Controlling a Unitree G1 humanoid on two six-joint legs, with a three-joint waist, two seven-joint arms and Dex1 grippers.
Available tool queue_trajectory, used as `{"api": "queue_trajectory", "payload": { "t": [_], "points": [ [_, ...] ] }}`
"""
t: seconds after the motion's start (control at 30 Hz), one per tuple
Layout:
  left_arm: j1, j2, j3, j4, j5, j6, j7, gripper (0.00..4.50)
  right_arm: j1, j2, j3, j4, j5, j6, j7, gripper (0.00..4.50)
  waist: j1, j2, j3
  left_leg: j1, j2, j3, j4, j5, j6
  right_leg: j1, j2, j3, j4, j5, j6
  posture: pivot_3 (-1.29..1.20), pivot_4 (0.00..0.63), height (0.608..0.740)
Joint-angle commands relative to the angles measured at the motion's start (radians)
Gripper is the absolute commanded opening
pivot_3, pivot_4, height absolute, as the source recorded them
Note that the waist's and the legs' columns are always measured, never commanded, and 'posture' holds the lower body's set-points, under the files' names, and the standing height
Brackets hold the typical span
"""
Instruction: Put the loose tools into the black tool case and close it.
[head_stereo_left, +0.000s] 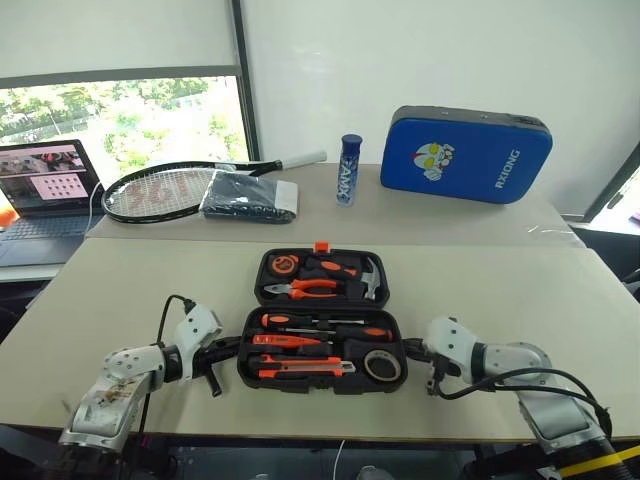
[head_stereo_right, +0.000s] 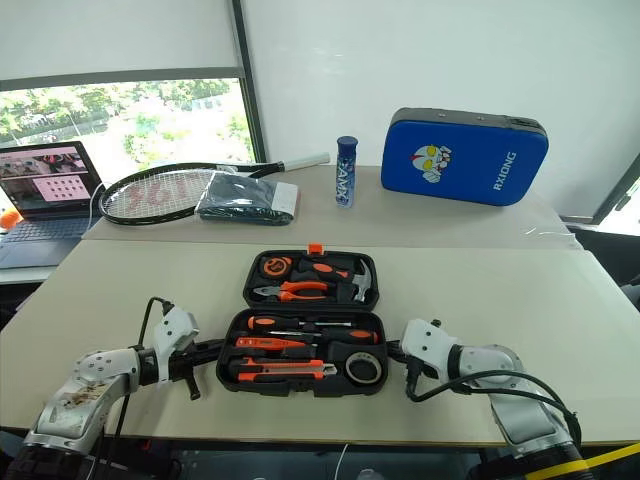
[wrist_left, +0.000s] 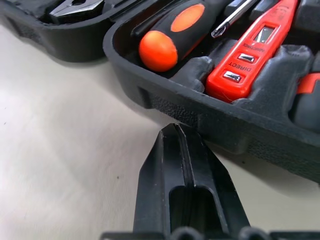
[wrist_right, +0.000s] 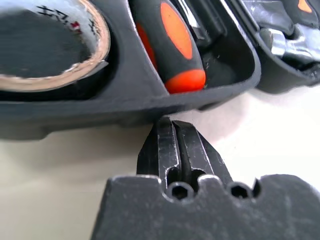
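So: beige worktop (head_stereo_left: 120, 290) carrying the black tool case (head_stereo_left: 322, 362) lying open mid-front, screwdrivers (head_stereo_left: 330, 327), utility knife (head_stereo_left: 300, 368) and tape roll (head_stereo_left: 382, 365) seated in the near half (pliers and hammer in the far one). Left pincer (wrist_left: 176, 131) closed, empty, at its left wall; right pincer (wrist_right: 172, 121) likewise on the right.

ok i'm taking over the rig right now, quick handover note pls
Left gripper: shut, empty, tips at the near-left wall of the black tool case.
Right gripper: shut, empty, at the case's near-right wall.
Case lies open on the table. Both black-and-orange screwdrivers, the slim orange screwdriver, utility knife and tape roll sit in the near half.
Done: loading.
Left: fold the case shut and latch it.
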Motion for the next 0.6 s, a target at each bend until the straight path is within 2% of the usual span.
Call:
{"api": "queue_trajectory", "payload": {
  "t": [0.03, 0.33, 0.6],
  "points": [
    [-0.026, 0.019, 0.016, 0.039, 0.017, -0.003, 0.02, 0.0, -0.025, -0.024, -0.045, 0.005, 0.02, -0.017, -0.008, 0.1, 0.001, 0.0, 0.0, 0.0, 0.0, 0.001, 0.0, 0.0, 0.0, 0.0, 0.0, 0.0, 0.0, 0.0, 0.0, 0.0, 0.15, 0.74],
    [-0.134, -0.056, -0.015, 0.057, -0.001, 0.032, 0.088, 0.0, -0.162, 0.03, -0.001, 0.105, -0.018, -0.051, -0.061, 0.1, 0.001, 0.0, 0.0, -0.001, 0.0, 0.002, 0.0, 0.002, -0.001, -0.001, 0.001, 0.0, 0.0, 0.0, -0.001, 0.0, 0.15, 0.74],
    [-0.129, -0.053, -0.039, 0.029, -0.013, 0.048, 0.046, 0.0, -0.189, 0.074, 0.051, 0.085, -0.005, -0.032, -0.034, 0.1, 0.001, 0.0, 0.0, -0.003, 0.0, 0.001, -0.001, 0.002, -0.001, -0.002, 0.0, 0.0, 0.0, 0.0, -0.001, 0.0, 0.15, 0.74]
  ]
}}
